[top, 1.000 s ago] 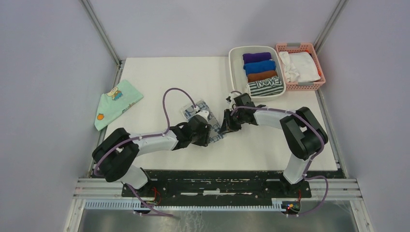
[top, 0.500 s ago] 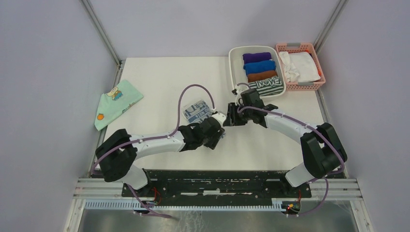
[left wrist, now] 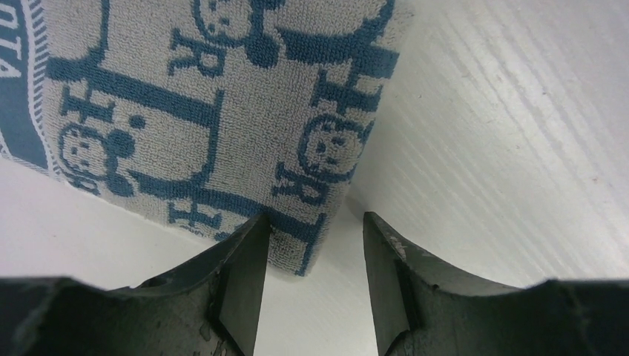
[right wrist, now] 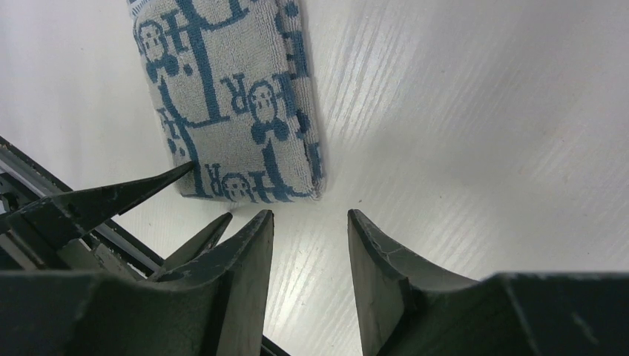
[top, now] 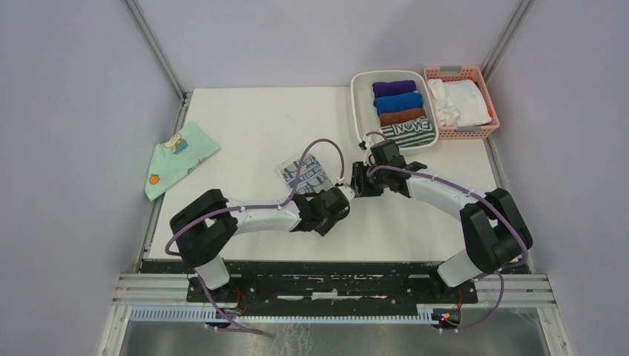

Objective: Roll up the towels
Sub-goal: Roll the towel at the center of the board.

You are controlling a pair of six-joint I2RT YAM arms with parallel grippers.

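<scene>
The blue-grey patterned towel [top: 304, 172] lies flat on the white table, mid-centre. In the left wrist view its near corner [left wrist: 311, 245] sits just between the tips of my open left gripper [left wrist: 313, 226], and the left finger [left wrist: 248, 252] touches its edge. My right gripper [right wrist: 310, 219] is open over bare table, just short of the towel [right wrist: 230, 104], with nothing between its fingers. From above, the left gripper [top: 346, 194] and the right gripper [top: 359, 182] meet at the towel's right side. The striped towel [top: 408, 132] lies rolled in the white tray [top: 356, 104].
Purple [top: 394, 88], blue [top: 398, 102] and brown [top: 402, 116] rolls fill the tray's far part. A pink basket [top: 452, 72] with white cloth stands at the far right. A mint-green printed cloth [top: 178, 156] lies off the table's left edge.
The right gripper has drawn away from the towel's near end and opened wider. The left gripper swung right, the right one drew back slightly; more of the towel now shows.
</scene>
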